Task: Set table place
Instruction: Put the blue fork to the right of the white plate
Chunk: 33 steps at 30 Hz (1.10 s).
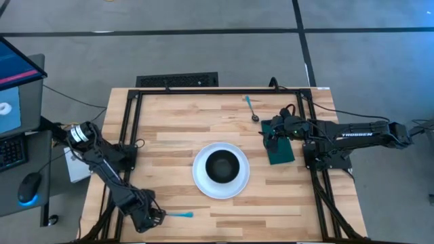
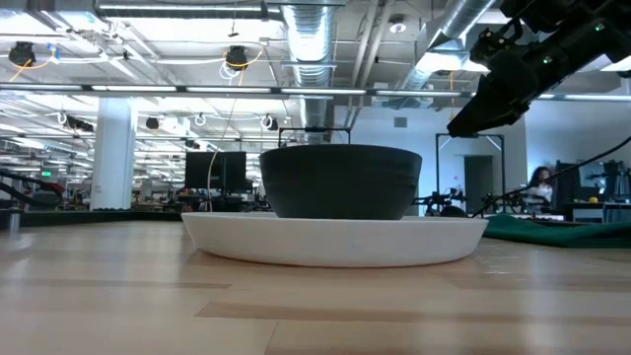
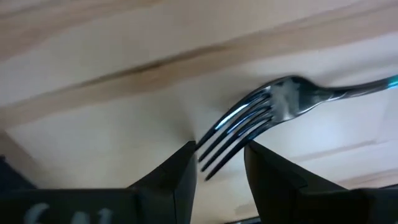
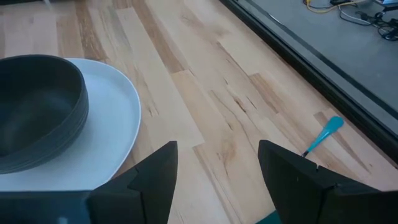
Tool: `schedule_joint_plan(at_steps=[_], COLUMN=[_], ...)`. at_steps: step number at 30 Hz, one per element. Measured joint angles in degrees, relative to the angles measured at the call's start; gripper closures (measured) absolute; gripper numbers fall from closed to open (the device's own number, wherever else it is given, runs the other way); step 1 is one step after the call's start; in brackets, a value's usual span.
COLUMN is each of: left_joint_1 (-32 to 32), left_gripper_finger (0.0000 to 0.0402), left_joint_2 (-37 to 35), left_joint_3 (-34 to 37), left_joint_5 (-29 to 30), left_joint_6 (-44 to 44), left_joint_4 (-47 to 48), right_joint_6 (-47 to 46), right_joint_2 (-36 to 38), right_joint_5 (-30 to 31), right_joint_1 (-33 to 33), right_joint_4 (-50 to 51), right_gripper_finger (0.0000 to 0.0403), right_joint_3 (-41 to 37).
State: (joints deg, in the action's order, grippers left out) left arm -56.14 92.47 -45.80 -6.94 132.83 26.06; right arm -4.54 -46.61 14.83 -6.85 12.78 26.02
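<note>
The white plate [image 1: 200, 177] sits mid-table with the black bowl [image 1: 220, 166] on it; both also show in the low view, plate [image 2: 335, 242] and bowl [image 2: 340, 182]. The dark green napkin [image 1: 281, 150] lies flat to the plate's right. My right gripper [image 1: 270, 133] hovers open over the napkin's far left corner, touching nothing. The blue-handled spoon [image 1: 252, 108] lies near the far edge; its handle [image 4: 324, 134] shows past my right fingers. The blue-handled fork [image 1: 180, 214] is along the near edge, left of the plate, with my left gripper [image 1: 154, 217] at its tine end. My left gripper [image 3: 221, 152] has the fork's tine tips [image 3: 230, 134] between its two fingers, which close in on them from either side. The fingers point nearly straight down at the fork. The handle points toward the table's right. I cannot tell whether the fork is lifted off the wood.
Black frame rails run along the table's left side [image 1: 129, 135] and right side [image 1: 315, 169], close to both arms. A keyboard [image 1: 178, 81] lies beyond the far edge. Bare wood stretches between the plate and the fork and to the plate's left.
</note>
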Motion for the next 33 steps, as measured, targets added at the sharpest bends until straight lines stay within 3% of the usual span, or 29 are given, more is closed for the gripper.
schedule_joint_plan(at_steps=[33], left_joint_1=[6.9], left_gripper_finger=[0.0279], left_joint_2=[-0.2], left_joint_3=[-0.2], left_joint_5=[5.3], left_joint_6=[-0.3], left_joint_4=[11.6], right_joint_6=[0.5], right_joint_2=[0.0], right_joint_5=[0.0], right_joint_1=[0.0], right_joint_4=[0.1], right_gripper_finger=[0.0154], right_joint_3=[0.0])
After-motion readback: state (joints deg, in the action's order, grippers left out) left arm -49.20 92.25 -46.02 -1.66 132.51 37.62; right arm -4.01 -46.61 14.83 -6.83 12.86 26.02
